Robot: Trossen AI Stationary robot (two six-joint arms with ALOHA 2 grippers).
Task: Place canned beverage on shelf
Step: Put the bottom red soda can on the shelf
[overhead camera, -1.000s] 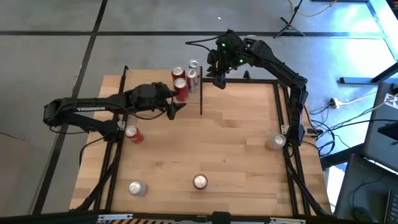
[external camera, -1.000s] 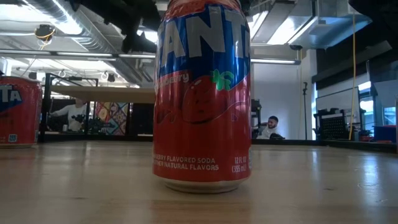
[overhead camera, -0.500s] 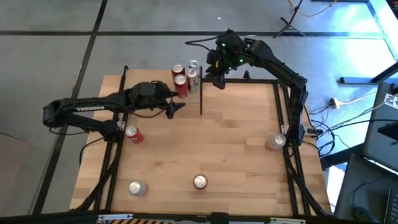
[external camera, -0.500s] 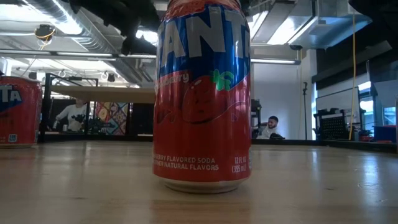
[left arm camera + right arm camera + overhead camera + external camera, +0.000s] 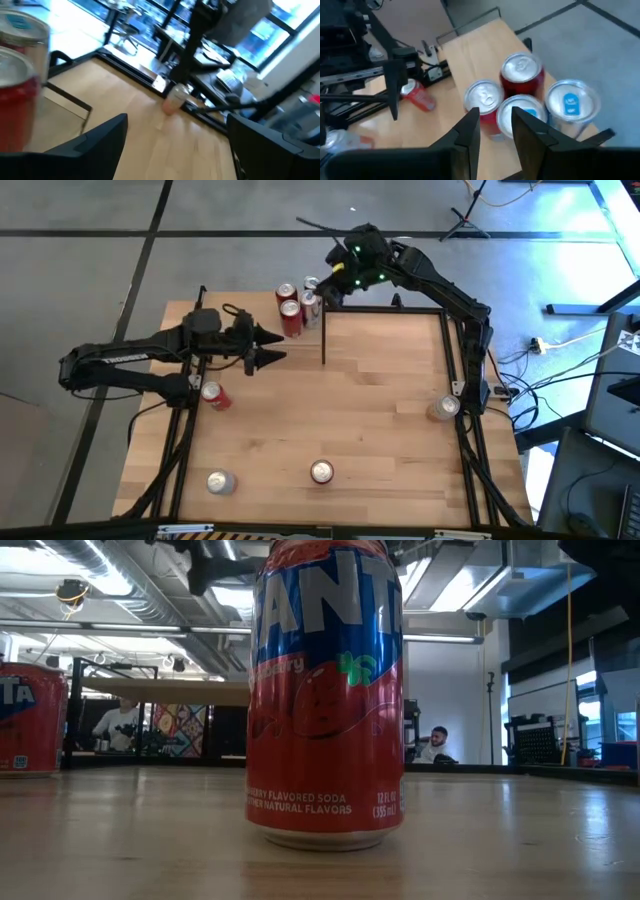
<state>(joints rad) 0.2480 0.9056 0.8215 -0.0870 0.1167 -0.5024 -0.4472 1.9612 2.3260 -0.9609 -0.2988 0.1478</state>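
Observation:
Several cans stand upright close together on the shelf (image 5: 470,52) at the table's far edge: a red one (image 5: 291,318), a red-topped one (image 5: 285,293) and two silver ones (image 5: 309,300). My left gripper (image 5: 272,348) is open and empty, level, just left of the red can; its wrist view (image 5: 175,145) shows the cans (image 5: 20,75) to one side. My right gripper (image 5: 322,288) hovers above the cans, pointing down, fingers a little apart and empty; its wrist view (image 5: 496,131) looks down on the can tops (image 5: 482,97).
A thin black shelf post (image 5: 323,340) stands right of the cans. Other cans are on the table: a red one standing at the left (image 5: 213,395), two near the front (image 5: 220,480) (image 5: 321,471), and one at the right (image 5: 443,408). People sit in the room behind (image 5: 115,725).
My left gripper has drawn back toward the table's left edge, away from the red can, which stays standing on the shelf. My right gripper has swung toward the table's left and now hangs over the cans.

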